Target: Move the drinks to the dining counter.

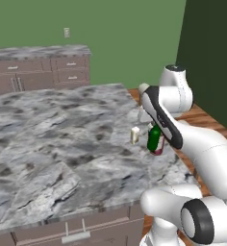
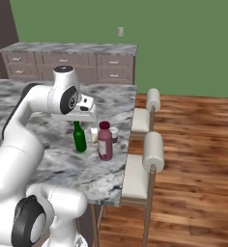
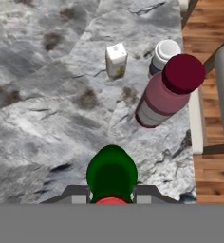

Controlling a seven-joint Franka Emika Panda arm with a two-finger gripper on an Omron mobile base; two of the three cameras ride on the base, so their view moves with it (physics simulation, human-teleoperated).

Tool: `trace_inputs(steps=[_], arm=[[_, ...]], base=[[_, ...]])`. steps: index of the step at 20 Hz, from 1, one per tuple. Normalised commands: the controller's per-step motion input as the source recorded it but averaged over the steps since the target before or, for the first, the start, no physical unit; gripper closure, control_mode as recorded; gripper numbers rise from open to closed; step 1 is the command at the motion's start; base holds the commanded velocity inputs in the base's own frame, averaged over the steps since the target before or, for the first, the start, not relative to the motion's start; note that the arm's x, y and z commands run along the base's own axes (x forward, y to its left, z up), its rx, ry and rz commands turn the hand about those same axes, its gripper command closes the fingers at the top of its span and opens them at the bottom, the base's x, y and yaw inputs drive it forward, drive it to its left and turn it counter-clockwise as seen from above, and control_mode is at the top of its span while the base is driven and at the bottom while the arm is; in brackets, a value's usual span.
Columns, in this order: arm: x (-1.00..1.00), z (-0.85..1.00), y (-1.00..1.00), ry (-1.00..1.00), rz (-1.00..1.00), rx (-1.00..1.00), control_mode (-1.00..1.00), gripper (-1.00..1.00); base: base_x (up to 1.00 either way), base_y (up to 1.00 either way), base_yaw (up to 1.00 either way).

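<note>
On the grey-veined marble dining desk (image 2: 48, 159) we count 3 drinks. The gripper (image 3: 111, 193) pinches the slim dark-green glass bottle (image 2: 79, 138), which hangs in the air near the maroon-capped pink bottle (image 2: 105, 142), white-topped cup (image 3: 164, 54) and small cream carton (image 3: 116, 60). We judge only lowering and release remain.

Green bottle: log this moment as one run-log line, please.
pincer: shut on green bottle | bottle: held above dining counter | nearby: maroon bottle, white-topped cup, small carton

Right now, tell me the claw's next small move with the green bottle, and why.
Probably keep the claw shut and lower the bottle to the counter. The green bottle seems to hang above the marble counter, near the maroon bottle and white-topped cup, so it doesn't look delivered yet.
</note>
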Motion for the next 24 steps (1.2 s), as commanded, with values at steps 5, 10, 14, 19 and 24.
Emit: trace_inputs(steps=[5,10,14,19,24], arm=[[0.00,0.00,0.00,0.00,0.00,0.00,1.00,1.00],[0.00,-0.23,0.09,0.02,0.00,0.00,-1.00,1.00],[0.00,-0.35,0.05,0.01,0.00,0.00,-1.00,1.00],[0.00,-0.32,0.06,0.03,0.00,0.00,-1.00,1.00],[0.00,-0.35,0.02,0.00,0.00,0.00,-1.00,1.00]], base=[[0.00,0.12,0.00],[0.00,0.01,0.00],[0.00,0.00,0.00],[0.00,0.00,0.00],[0.00,0.00,0.00]])
